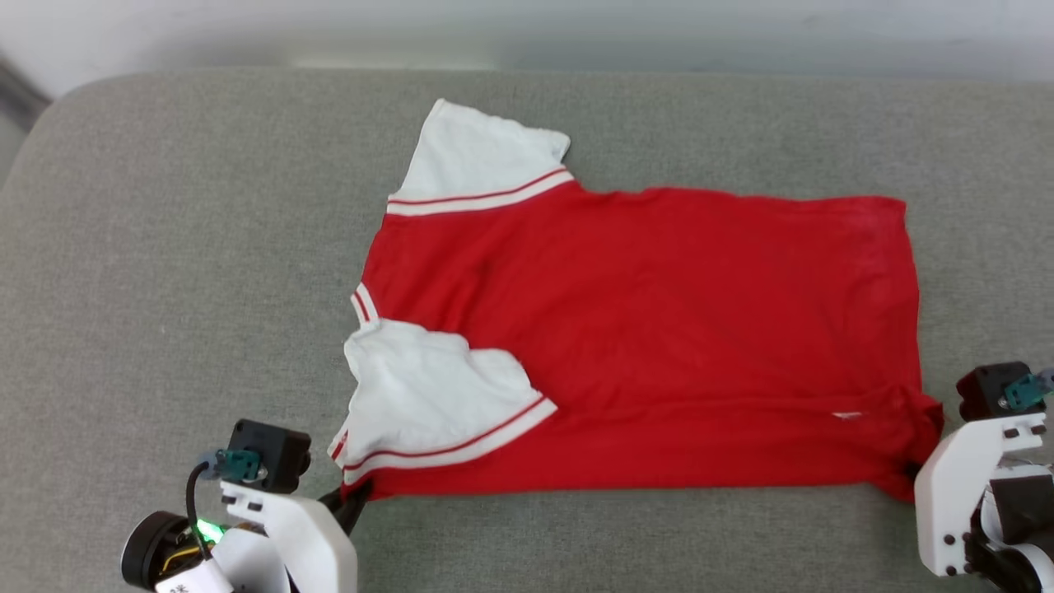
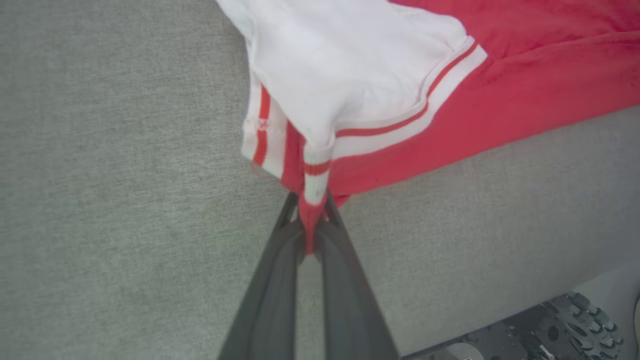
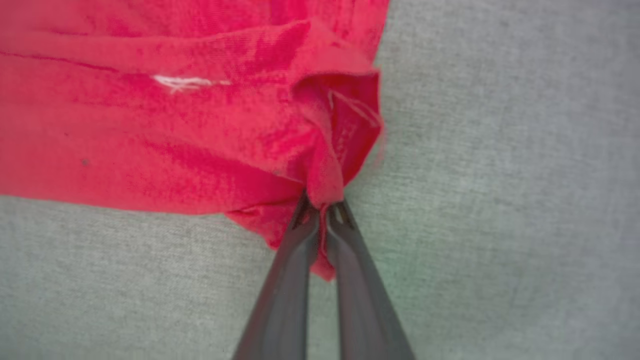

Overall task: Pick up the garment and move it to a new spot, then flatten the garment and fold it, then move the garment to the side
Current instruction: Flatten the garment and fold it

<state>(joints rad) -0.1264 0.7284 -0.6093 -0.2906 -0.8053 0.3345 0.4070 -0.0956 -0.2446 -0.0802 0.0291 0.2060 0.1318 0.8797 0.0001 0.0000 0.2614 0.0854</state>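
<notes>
The garment [image 1: 642,329], a red T-shirt with white sleeves and red-and-white striped trim, lies spread sideways on the grey cushion, collar end to the left, hem to the right. One white sleeve [image 1: 478,156] points to the far side; the other [image 1: 428,395] is folded over the red body. My left gripper [image 1: 354,498] is shut on the near left corner, pinching sleeve trim and red cloth [image 2: 310,200]. At the near right my right gripper [image 1: 912,478] is shut on the bunched red hem corner [image 3: 325,190]. A small white mark [image 3: 185,82] shows near that corner.
The grey cushion [image 1: 181,247] runs the full width, with bare fabric to the left, behind and in front of the shirt. A pale wall [image 1: 527,33] rises behind it. The cushion's near edge and some dark hardware [image 2: 565,320] below it appear in the left wrist view.
</notes>
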